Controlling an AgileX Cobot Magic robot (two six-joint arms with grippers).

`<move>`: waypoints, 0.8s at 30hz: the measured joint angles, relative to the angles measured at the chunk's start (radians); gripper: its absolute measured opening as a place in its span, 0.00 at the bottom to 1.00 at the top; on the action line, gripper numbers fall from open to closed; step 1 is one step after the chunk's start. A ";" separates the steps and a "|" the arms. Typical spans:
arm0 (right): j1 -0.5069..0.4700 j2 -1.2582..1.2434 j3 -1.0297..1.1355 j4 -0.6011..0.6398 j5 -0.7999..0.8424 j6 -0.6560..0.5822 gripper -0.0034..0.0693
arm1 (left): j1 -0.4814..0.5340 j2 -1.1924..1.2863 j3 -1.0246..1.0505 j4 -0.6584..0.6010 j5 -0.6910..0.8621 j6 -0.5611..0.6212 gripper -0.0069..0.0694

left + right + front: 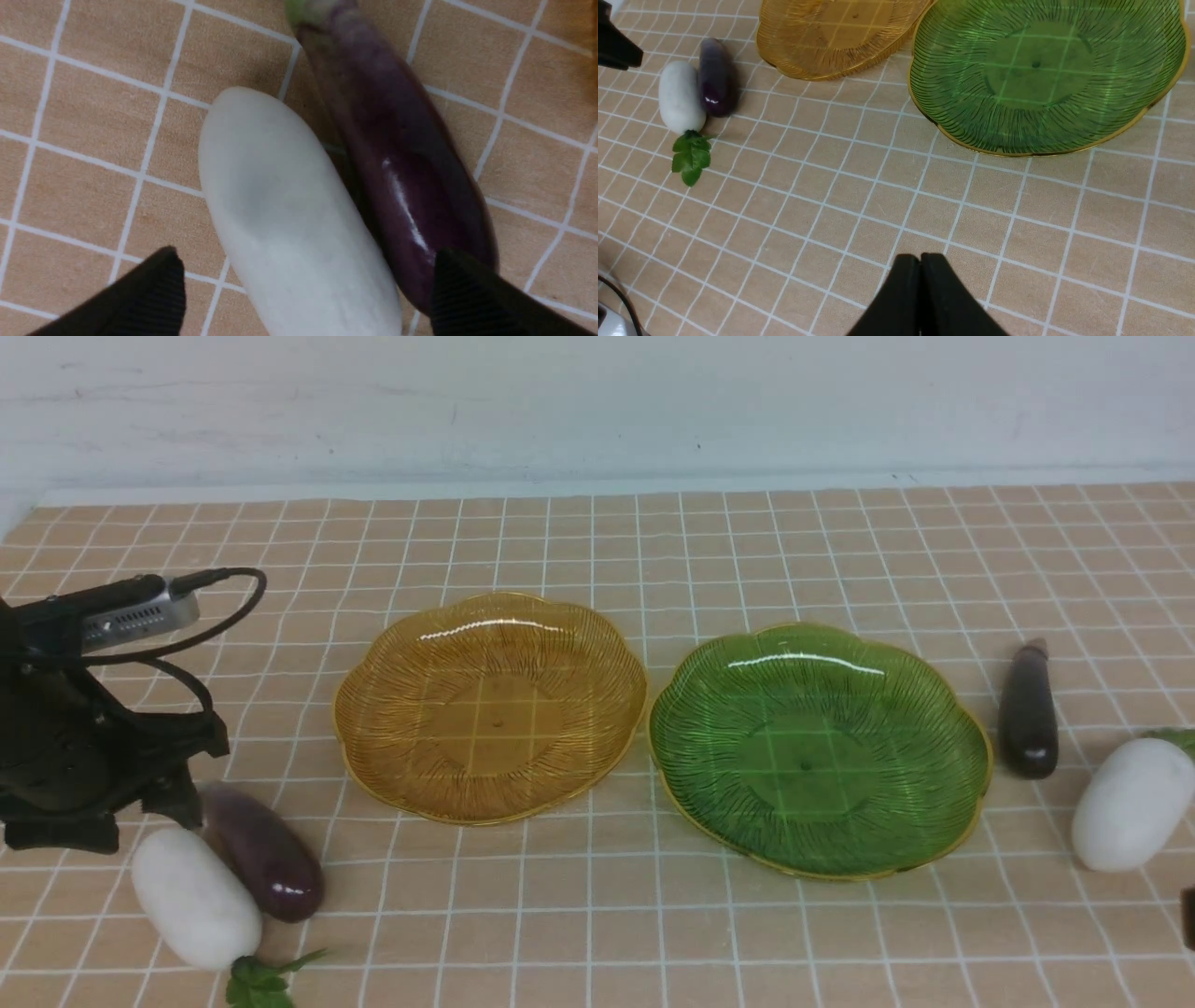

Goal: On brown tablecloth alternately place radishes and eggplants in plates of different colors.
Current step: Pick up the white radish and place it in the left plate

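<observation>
Left pincer (pixel 308 284) gapes wide, holding nothing, above the radish (pixel 299 219).

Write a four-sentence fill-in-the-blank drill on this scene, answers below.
1. The amber ribbed plastic plate lies to the ____ of the green ribbed plastic plate.
2. The left gripper stands ____.
3. The right gripper is ____.
4. Each plate holds ____ vegetables.

Missing words: left; open; shut; no

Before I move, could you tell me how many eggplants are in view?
2: one eggplant beside the left radish, the other right of the green plate.
</observation>
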State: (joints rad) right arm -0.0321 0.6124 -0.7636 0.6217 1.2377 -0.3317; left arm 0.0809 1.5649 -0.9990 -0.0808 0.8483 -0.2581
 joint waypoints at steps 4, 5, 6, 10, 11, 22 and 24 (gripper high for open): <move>0.000 0.000 0.000 0.000 0.002 0.000 0.03 | 0.000 0.036 0.000 0.009 -0.001 -0.004 0.99; 0.000 0.000 0.000 0.000 0.002 0.000 0.03 | 0.000 0.047 0.000 0.010 -0.002 -0.006 0.99; 0.000 0.000 0.000 0.000 0.002 -0.001 0.03 | 0.000 0.056 0.000 0.011 -0.004 -0.006 0.99; 0.000 0.000 0.000 0.000 0.002 -0.008 0.03 | 0.000 0.084 0.000 0.014 -0.012 -0.006 0.99; 0.000 0.000 0.000 0.000 0.002 -0.009 0.03 | 0.000 0.089 0.000 0.014 -0.015 -0.006 0.99; 0.000 0.000 0.000 0.000 0.003 -0.015 0.03 | 0.000 0.158 0.000 0.048 -0.020 -0.006 0.94; 0.000 0.000 0.000 0.000 0.003 -0.015 0.03 | 0.000 0.161 0.000 0.058 -0.019 -0.006 0.91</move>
State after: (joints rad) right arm -0.0321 0.6124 -0.7636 0.6217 1.2406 -0.3466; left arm 0.0809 1.7260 -0.9990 -0.0230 0.8292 -0.2636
